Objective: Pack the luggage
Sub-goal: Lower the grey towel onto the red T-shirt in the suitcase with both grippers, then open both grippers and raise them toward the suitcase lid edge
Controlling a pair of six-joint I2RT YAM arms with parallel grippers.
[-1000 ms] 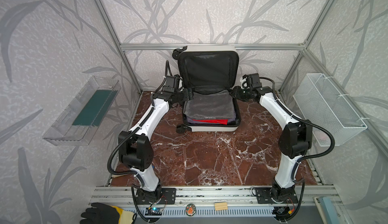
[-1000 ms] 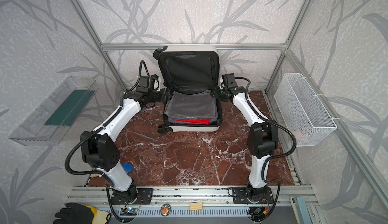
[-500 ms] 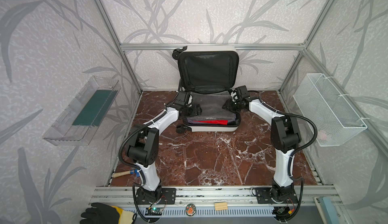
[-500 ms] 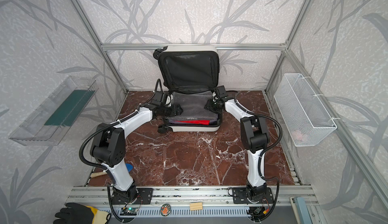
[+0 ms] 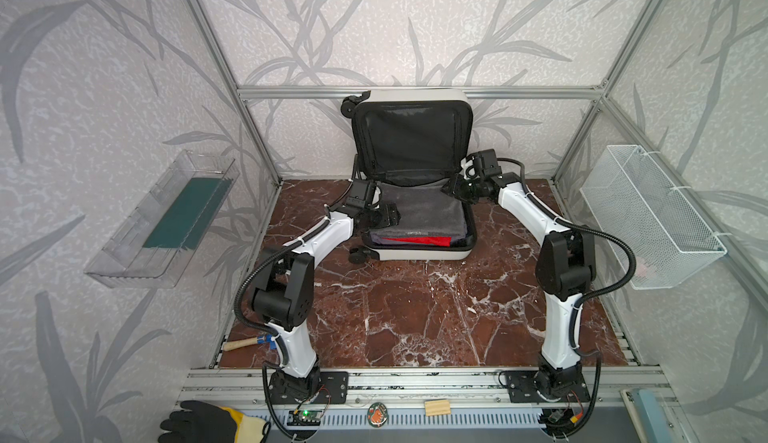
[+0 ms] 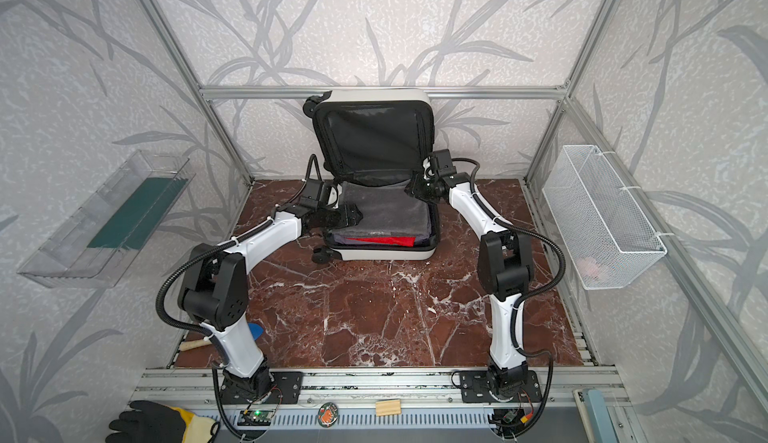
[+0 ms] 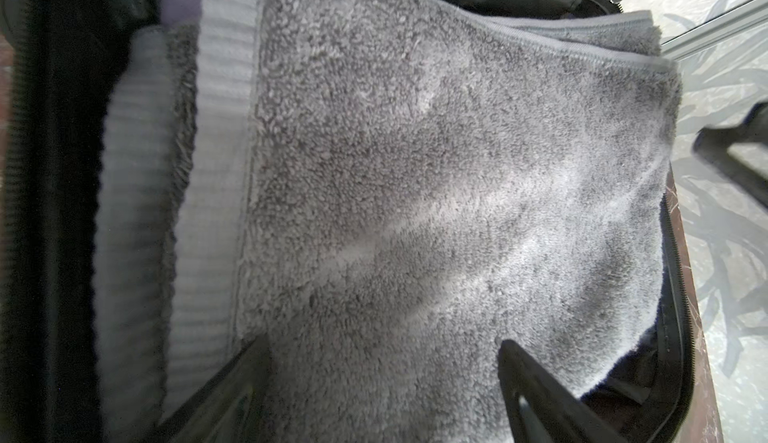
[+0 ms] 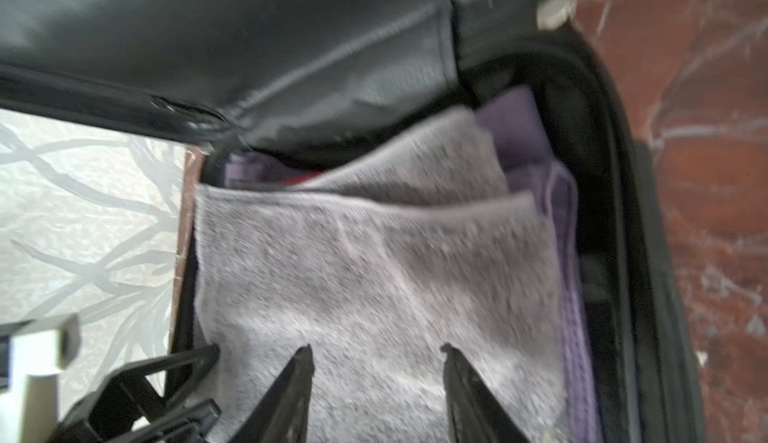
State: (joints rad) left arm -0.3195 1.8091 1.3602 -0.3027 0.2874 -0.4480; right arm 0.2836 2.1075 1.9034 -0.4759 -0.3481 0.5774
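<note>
The luggage [image 5: 415, 254] [image 6: 374, 255] lies open at the back of the marble floor, its black-lined lid [image 5: 411, 142] upright against the rear wall. A folded grey towel [image 5: 419, 212] [image 7: 415, 171] [image 8: 374, 274] tops the base, with red cloth [image 5: 419, 240] and purple cloth [image 8: 519, 129] under it. My left gripper [image 5: 388, 216] [image 6: 353, 214] [image 7: 382, 358] hovers open close over the towel's left side. At the towel's far right corner my right gripper [image 5: 451, 189] [image 6: 411, 189] [image 8: 376, 351] stands open. Neither holds anything.
A clear bin [image 5: 166, 220] holding a green sheet hangs on the left wall. A white wire basket [image 5: 652, 216] hangs on the right wall. A wooden-handled tool [image 5: 245, 343] lies by the left arm's base. A glove [image 5: 208, 424] and wood block [image 5: 437, 407] sit on the front rail.
From beside the hinge, both arms went down low onto the towel half a second ago. The left one has since stayed there, the right one moved back toward the far right corner. Jaw openings are unchanged.
</note>
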